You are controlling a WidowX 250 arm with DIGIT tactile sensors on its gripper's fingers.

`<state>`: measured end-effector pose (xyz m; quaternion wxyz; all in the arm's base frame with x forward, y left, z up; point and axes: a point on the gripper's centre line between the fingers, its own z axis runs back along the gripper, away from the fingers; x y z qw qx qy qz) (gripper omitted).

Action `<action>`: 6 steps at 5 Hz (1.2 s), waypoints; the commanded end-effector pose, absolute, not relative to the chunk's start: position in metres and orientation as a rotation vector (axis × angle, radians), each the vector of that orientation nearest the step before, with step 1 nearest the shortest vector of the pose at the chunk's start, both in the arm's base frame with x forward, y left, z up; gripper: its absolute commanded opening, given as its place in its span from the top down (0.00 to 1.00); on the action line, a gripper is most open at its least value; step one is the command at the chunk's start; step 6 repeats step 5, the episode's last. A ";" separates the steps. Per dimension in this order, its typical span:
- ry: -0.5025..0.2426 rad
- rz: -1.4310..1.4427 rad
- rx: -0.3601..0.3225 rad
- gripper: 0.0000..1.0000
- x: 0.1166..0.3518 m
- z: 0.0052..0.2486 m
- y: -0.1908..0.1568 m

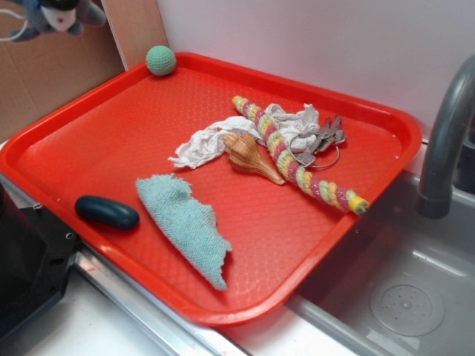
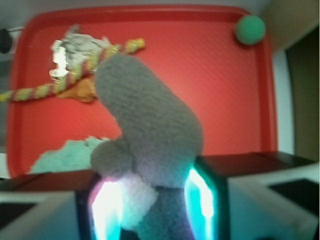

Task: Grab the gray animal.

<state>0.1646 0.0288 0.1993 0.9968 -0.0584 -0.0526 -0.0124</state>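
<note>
The gray animal (image 2: 150,135) is a crocheted plush with a white muzzle. It fills the middle of the wrist view, squeezed between the two glowing pads (image 2: 200,200) of my gripper (image 2: 152,200), which is shut on it. It hangs high above the red tray (image 2: 210,100). In the exterior view the gray animal (image 1: 56,16) shows at the top left corner, lifted off the tray (image 1: 111,133), with a thin white string hanging beside it. The gripper itself is cut off by the exterior frame's edge.
On the tray lie a teal crocheted ball (image 1: 160,60), a light blue cloth (image 1: 189,222), a dark oval object (image 1: 107,212), a seashell (image 1: 251,154), crumpled white paper (image 1: 215,137), keys (image 1: 320,142) and a striped crocheted stick (image 1: 297,159). A sink and grey faucet (image 1: 445,141) stand at the right.
</note>
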 end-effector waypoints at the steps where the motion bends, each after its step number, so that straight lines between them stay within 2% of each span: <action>1: -0.147 0.013 -0.098 1.00 0.179 0.218 0.028; 2: -0.172 0.087 -0.019 1.00 0.184 0.224 0.025; 3: -0.165 0.178 0.085 1.00 0.185 0.231 0.018; 4: -0.162 0.170 0.016 1.00 0.180 0.227 0.016; 5: -0.146 0.171 0.047 1.00 0.180 0.223 0.017; 6: -0.146 0.171 0.047 1.00 0.180 0.223 0.017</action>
